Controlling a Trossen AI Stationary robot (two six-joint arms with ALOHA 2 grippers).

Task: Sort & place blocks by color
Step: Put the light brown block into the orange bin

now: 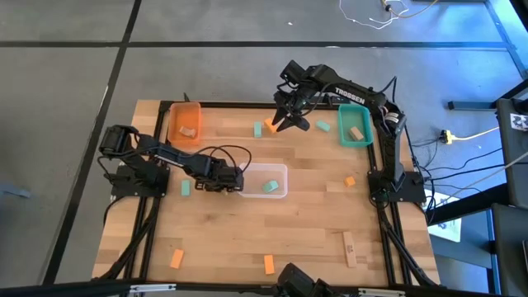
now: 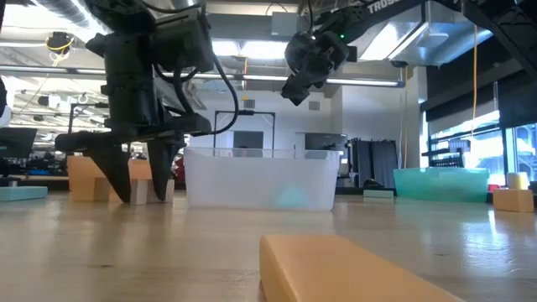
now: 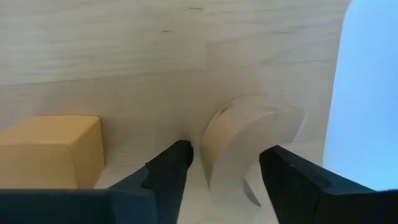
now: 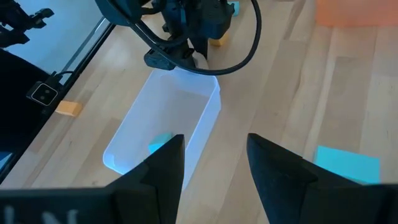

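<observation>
My left gripper (image 1: 224,181) is low over the table beside the clear tray's (image 1: 280,191) left end. It is open, its fingers on either side of a pale tan wooden piece (image 3: 245,146), which lies on the table and also shows in the low view (image 2: 139,191). I cannot tell whether they touch it. A yellow-orange block (image 3: 53,152) lies just beside it. My right gripper (image 4: 214,162) is open, empty and raised above the far middle of the table (image 1: 285,115). A mint block (image 1: 270,186) lies in the clear tray.
An orange tray (image 1: 173,132) at the far left and a teal tray (image 1: 366,140) at the far right each hold a tan block. Loose mint blocks (image 1: 257,129), (image 1: 322,125), (image 1: 186,188), orange blocks (image 1: 350,181), (image 1: 176,258), (image 1: 268,264) and a tan block (image 1: 350,247) lie about.
</observation>
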